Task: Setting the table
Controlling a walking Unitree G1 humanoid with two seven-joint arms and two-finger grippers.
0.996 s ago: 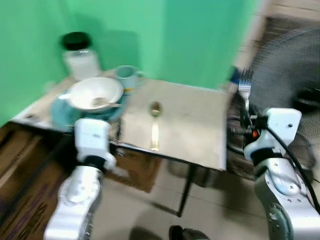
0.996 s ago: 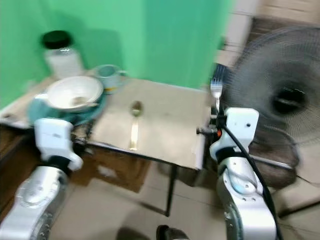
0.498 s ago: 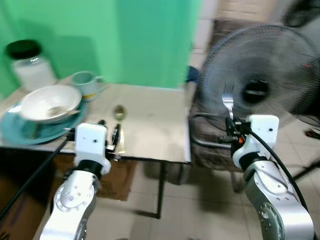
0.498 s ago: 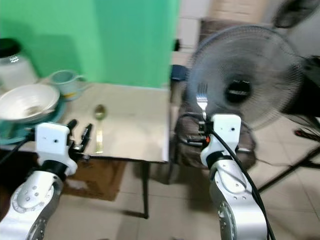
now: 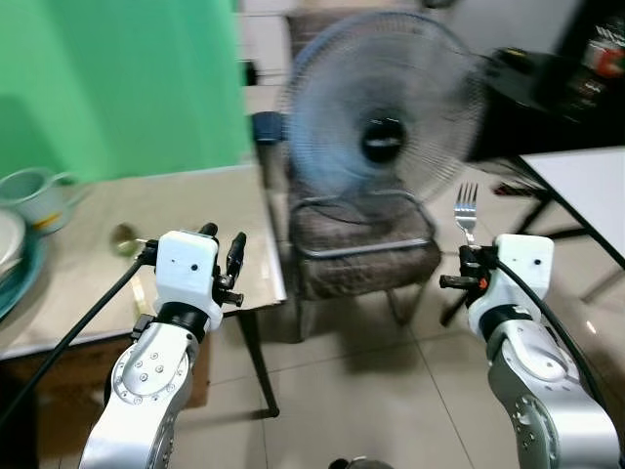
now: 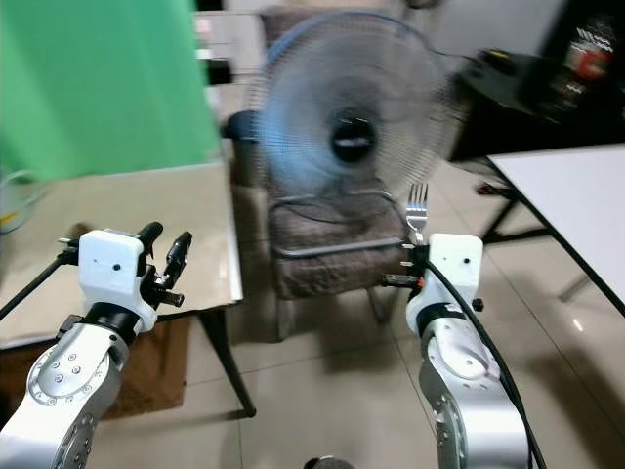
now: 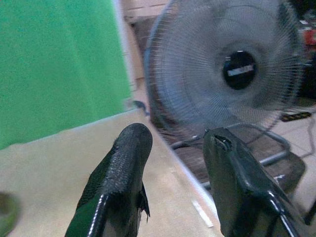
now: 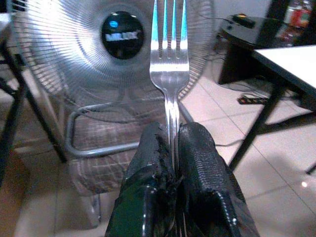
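The right gripper [image 8: 170, 148] is clamped on the handle of a fork [image 8: 169, 59], which lies nearly level ahead of the fingers with its tines pointing forward; the long axis of the fork runs in line with the fingers. In the head views the fork [image 5: 467, 207] is carried in free air over the tiled floor, in front of a standing fan [image 5: 376, 117] and a chair [image 5: 356, 244]. The left gripper [image 5: 223, 262] is spread apart and holds nothing; it hovers at the near edge of the beige table [image 5: 186, 205] on the robot's left. A cup [image 5: 34, 193] and the rim of a blue plate [image 5: 15, 283] stand at the far left of that table, and a spoon [image 5: 124, 234] lies on it beside the left arm. A second, white table [image 5: 586, 181] stands ahead to the robot's right, well apart from the fork and on the same side as the arm that carries it. Judgement: the fork is in transit, not yet set down. The white table is the nearer surface for the right arm, which alone can deliver the fork. To lay it flat, the wrist need only tip the fork slightly before release.
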